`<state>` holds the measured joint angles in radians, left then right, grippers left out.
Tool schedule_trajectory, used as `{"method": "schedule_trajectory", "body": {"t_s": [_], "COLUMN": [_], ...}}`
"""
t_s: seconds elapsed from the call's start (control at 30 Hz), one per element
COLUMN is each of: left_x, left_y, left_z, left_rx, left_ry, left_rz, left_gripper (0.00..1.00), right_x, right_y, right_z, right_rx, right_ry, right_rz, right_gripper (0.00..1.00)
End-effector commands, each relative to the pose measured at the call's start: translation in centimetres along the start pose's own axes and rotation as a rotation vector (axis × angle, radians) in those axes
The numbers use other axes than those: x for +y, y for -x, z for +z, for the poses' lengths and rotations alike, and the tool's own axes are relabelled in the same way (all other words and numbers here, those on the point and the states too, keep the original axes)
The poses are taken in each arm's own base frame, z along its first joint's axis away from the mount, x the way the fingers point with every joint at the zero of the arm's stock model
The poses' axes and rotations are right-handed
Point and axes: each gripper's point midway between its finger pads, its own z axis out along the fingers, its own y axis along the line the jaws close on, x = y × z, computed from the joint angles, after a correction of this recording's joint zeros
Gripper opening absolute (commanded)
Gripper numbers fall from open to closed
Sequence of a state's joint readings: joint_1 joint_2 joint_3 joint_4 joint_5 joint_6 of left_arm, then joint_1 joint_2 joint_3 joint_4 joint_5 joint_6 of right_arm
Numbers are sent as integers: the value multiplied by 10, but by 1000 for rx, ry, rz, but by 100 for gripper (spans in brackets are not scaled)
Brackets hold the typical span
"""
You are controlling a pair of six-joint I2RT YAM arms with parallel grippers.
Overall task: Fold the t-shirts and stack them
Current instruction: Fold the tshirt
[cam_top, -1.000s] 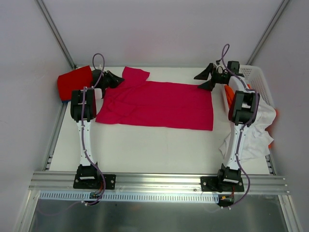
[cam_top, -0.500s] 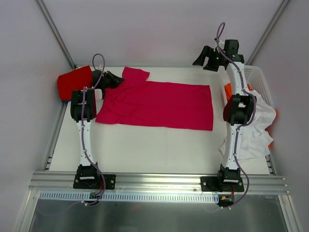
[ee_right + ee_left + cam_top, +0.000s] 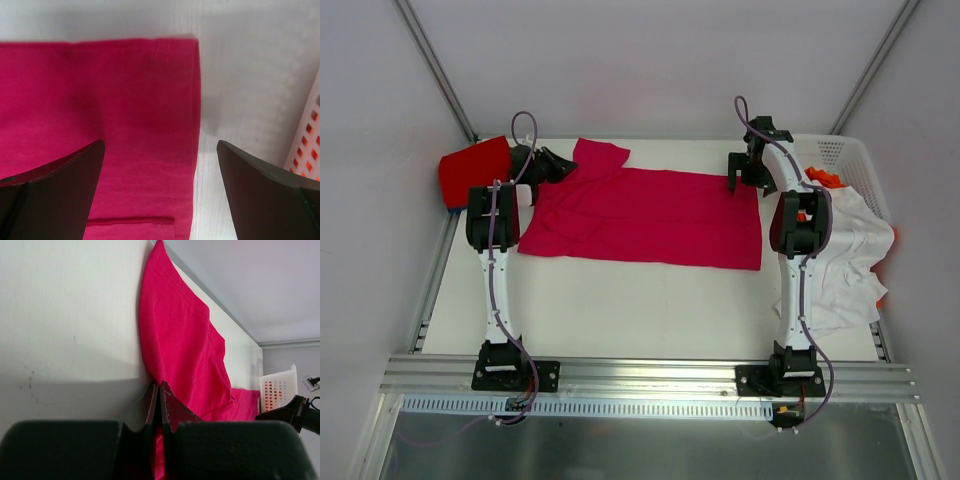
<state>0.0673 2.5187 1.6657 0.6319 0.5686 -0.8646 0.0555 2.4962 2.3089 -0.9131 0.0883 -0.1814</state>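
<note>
Crimson-pink t-shirt (image 3: 650,215) lies spread flat across the far half of the surface (image 3: 640,310), long axis running left to right, one sleeve pointing toward the far edge. Left tool (image 3: 159,388) is clamped shut on the shirt's left edge near that sleeve; the left wrist view shows pink cloth pinched between the two closed fingers, low against the surface. Right tool (image 3: 160,145) is poised over the shirt's far right corner with its fingers spread wide, holding nothing; the right wrist view shows the hemmed corner between the fingers, and I cannot tell whether they touch the cloth. Red t-shirt (image 3: 475,172) sits folded at the far left edge, just beside the left tool. White lattice basket (image 3: 845,150) stands at the far right; white t-shirt (image 3: 845,250) hangs over its near side down onto the surface, orange cloth (image 3: 823,177) visible inside
</note>
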Motion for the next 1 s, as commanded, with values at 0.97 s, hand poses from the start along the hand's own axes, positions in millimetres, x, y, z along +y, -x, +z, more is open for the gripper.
{"method": "schedule_trajectory", "body": {"t_s": [0.97], "left_x": [-24], "left_y": [20], "left_z": [-12], "left_rx": [-43], "left_ry": [-45], "left_rz": [39], "left_gripper": [0], "right_x": [-10], "right_y": [35], "right_z": [-9], "right_rx": [-152], "right_ry": [-67], "right_rz": [9], "right_gripper": [99]}}
